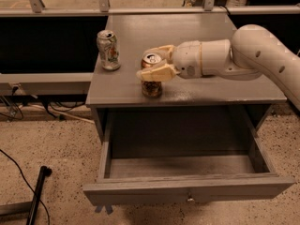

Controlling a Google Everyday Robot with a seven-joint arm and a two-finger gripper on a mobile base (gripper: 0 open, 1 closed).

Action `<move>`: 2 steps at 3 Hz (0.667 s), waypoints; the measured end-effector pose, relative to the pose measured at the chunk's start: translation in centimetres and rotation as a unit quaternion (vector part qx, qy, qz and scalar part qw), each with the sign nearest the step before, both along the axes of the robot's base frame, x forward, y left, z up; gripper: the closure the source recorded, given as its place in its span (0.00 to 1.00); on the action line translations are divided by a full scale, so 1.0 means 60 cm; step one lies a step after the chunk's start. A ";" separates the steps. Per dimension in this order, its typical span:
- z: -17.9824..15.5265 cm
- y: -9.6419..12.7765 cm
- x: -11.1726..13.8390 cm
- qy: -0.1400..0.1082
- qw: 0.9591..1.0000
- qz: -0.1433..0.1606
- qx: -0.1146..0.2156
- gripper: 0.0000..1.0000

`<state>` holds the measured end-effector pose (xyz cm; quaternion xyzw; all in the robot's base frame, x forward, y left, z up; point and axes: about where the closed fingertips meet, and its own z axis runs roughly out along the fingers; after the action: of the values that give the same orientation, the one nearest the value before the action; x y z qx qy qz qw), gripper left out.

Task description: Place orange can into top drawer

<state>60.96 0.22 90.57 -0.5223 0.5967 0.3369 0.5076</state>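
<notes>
The white arm point(262, 55) comes in from the right, low over the grey cabinet point(197, 27). At its end the gripper point(144, 64) sits around the orange can point(152, 88). One of the yellowish fingers point(157, 72) lies across the front of the can and the other one is behind it, near the silver top. Neither presses on the can yet; the pincer is still closing on it. The orange can stands up straight on the cabinet top, close to the front edge and a bit left of the middle; it is not in the drawer yet. The top drawer point(140, 191) is right under it, pulled far out, and you can see its bare grey bottom. A little knob point(190, 199) sits in the middle of its front board. A pale can point(108, 49) with a dent stands alone near the left edge of the cabinet top, apart from the gripper. Down on the speckled floor point(61, 144), at the left, lies a black stick point(37, 196).
</notes>
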 end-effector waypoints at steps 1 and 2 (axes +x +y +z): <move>0.005 0.007 -0.013 -0.001 1.000 0.007 0.002 0.88; 0.022 0.022 -0.052 -0.008 0.998 0.043 0.039 1.00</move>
<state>57.87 1.54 91.89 -0.5300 0.5562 0.3773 0.5171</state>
